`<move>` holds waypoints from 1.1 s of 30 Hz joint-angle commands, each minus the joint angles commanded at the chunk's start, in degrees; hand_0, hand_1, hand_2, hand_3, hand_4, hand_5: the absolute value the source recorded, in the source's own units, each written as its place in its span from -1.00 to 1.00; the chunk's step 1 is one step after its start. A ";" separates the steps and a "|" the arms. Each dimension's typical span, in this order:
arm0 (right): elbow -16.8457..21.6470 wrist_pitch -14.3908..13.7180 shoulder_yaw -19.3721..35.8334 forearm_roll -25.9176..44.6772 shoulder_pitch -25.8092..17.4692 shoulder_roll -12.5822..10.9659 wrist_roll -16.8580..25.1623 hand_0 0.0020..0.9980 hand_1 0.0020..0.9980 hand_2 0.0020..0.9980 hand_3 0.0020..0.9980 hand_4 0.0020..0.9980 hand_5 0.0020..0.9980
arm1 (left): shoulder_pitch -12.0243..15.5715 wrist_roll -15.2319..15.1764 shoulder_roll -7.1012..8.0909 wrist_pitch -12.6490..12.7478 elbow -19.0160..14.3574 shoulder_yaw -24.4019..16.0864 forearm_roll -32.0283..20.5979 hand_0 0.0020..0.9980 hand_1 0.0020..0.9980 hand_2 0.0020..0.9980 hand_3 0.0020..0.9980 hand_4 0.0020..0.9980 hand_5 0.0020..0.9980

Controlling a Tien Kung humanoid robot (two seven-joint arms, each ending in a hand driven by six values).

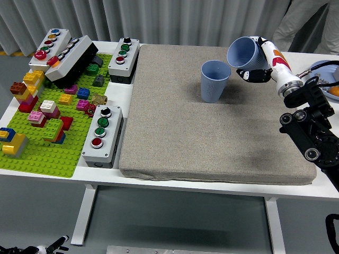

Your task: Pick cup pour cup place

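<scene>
Two light-blue cups over a grey mat on the white table. Standing cup upright on the mat's far half, mouth up, no contents to be seen inside. Held cup up in the air just right of the standing one, clasped by the right hand with fingers wrapped round its lower wall. Tilted, long axis slanting, mouth turned left and toward the standing cup, base toward the hand (nothing seen leaving the rim). Rim close above the standing cup's right side, touching or apart not clear.

At the right edge, a blue plate partly hidden behind the arm, something orange beside it.

On the left, a green baseplate with coloured bricks, and button boxes along it.

Left gripper just in sight at the bottom-left edge.
</scene>
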 joint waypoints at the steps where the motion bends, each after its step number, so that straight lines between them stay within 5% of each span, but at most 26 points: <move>1: 0.01 0.00 -0.23 -0.12 0.04 0.01 -0.04 0.63 0.37 0.15 0.29 0.29 -0.99 | 0.00 0.01 0.01 -0.01 0.00 -0.03 0.01 0.67 0.68 0.81 0.60 0.21 1.00; 33: -2.30 -1.24 -4.01 -5.93 2.29 -0.58 -0.72 0.63 0.37 0.14 0.27 0.29 -0.99 | -0.12 -0.17 0.20 0.13 0.00 0.10 -0.16 0.68 0.68 0.81 0.60 0.21 1.00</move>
